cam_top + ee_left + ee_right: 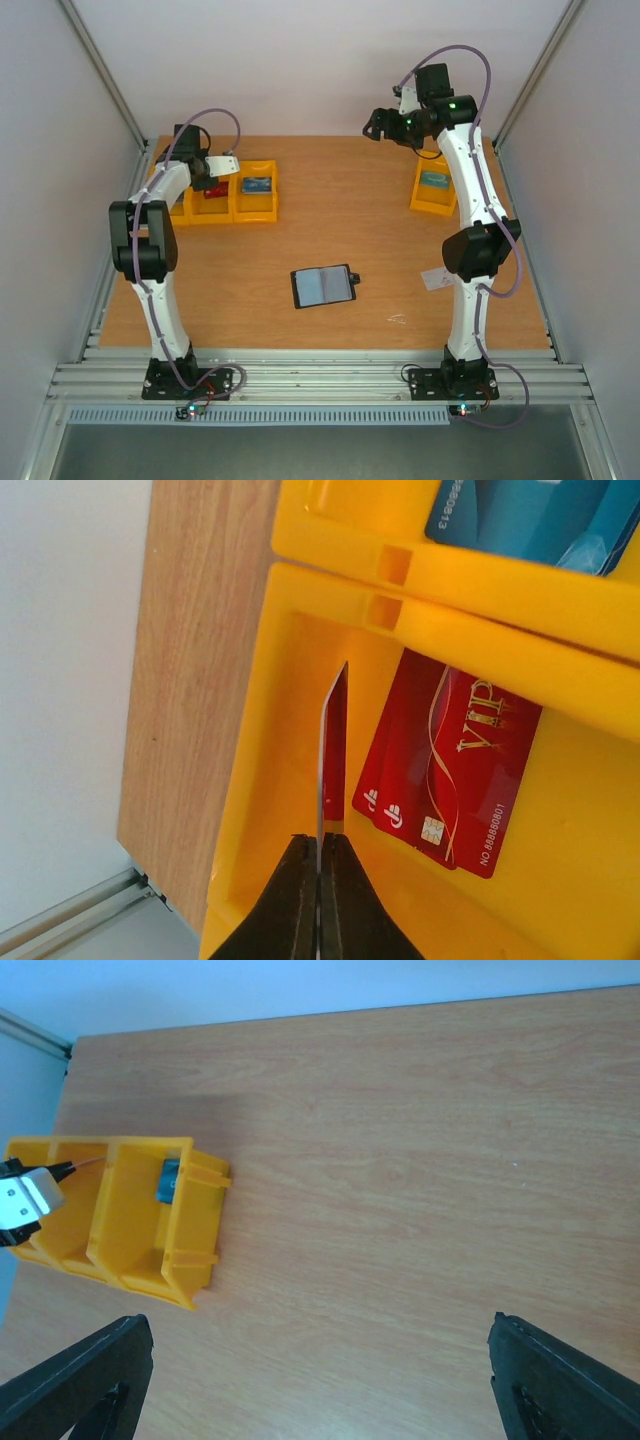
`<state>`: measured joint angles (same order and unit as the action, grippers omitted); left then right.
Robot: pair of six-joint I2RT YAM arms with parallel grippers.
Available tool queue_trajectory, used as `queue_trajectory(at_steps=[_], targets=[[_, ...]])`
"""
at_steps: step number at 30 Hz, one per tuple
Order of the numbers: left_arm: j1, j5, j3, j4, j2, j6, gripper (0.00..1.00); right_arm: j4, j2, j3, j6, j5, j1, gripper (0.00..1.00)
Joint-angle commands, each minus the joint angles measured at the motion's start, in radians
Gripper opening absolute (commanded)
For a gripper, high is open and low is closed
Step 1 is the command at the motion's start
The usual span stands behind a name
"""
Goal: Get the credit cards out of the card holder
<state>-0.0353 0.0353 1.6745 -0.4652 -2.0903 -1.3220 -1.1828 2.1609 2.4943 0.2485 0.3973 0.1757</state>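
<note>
Red plastic stands edge-on between the black fingers of the left gripper in the left wrist view. The red card is pinched by its lower edge, and the jaws press onto it with no gap showing. Ahead of these jaws lies the floor of a yellow bin. Just right of the held card, and apart from it, two red VIP cards overlap on that floor. Past the bin's far wall a blue card rests in the neighbouring bin.

The overhead view shows none of that detail, only this arm reaching over the middle of a row of three bins at the far left of the wooden table. Only that view shows the card holder. It lies open and flat near the table's middle, grey-blue inside up and black tab on its right side, well apart from both sets of jaws. To its right a whitish card lies on the wood just beside the right arm's elbow. A separate bin holding something blue sits beyond it.

The right gripper is raised over the table's far edge. In its wrist view the two fingers sit at the bottom corners, spread wide, gripping and touching nothing, with bare wood between them. Ahead and left of these jaws that view shows the bin row from the side, with a thin reddish sliver above it.
</note>
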Motion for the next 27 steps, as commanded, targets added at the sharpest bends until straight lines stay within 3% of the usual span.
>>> queue_trajectory(at_steps=[1,14,16,20,27], targets=[[0.002,-0.031,0.011,0.045,-0.038,-0.044,0.00,-0.026,-0.002,0.029,-0.011,-0.001,0.002,0.92],[0.005,-0.061,0.001,0.118,-0.112,-0.142,0.01,-0.027,-0.017,0.029,0.009,0.001,0.002,0.93],[0.005,-0.041,-0.011,0.105,-0.103,-0.152,0.11,-0.031,-0.016,0.029,0.011,0.003,0.002,0.93],[0.004,-0.004,-0.041,0.114,-0.078,-0.161,0.44,-0.031,-0.023,0.028,0.016,0.009,0.002,0.93],[0.003,0.038,-0.056,0.118,-0.009,-0.118,0.67,-0.044,-0.033,0.024,0.027,0.014,0.002,0.93]])
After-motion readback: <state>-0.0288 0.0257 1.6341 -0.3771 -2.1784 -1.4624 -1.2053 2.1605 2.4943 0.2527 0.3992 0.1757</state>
